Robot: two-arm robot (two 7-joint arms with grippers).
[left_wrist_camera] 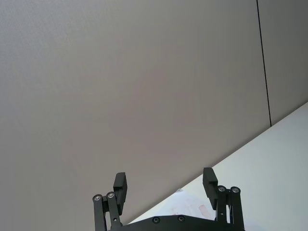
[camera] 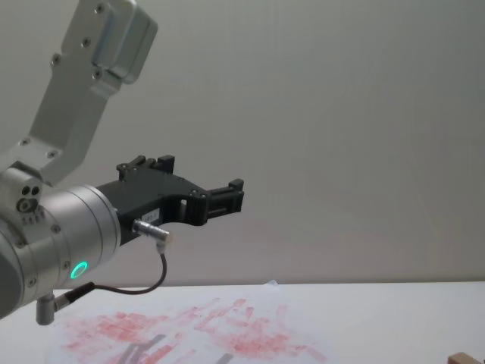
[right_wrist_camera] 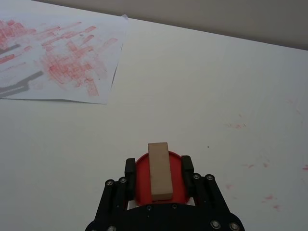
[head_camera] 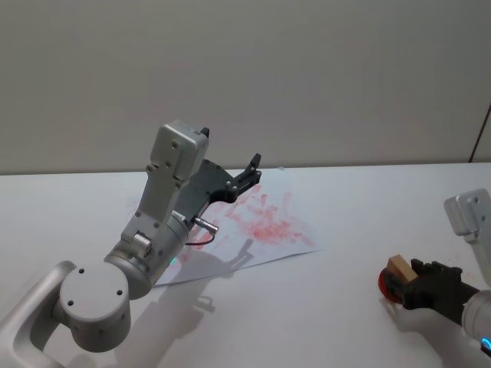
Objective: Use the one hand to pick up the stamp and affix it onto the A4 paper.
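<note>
The stamp (right_wrist_camera: 159,169), a tan wooden block, stands upright on a round red ink pad (right_wrist_camera: 141,177) on the white table. My right gripper (right_wrist_camera: 158,164) is open around it, one finger on each side with a gap to the wood. In the head view the stamp (head_camera: 397,268) and right gripper (head_camera: 402,284) sit at the lower right. The A4 paper (head_camera: 265,224), smeared with red prints, lies mid-table (right_wrist_camera: 62,53). My left gripper (head_camera: 251,172) hangs open and empty in the air above the paper (left_wrist_camera: 164,179).
The left arm's elbow and forearm (head_camera: 165,207) rise high over the paper's left half and cast a shadow on it. Small red ink specks (right_wrist_camera: 267,197) dot the table right of the pad. A grey wall (head_camera: 307,77) stands behind the table.
</note>
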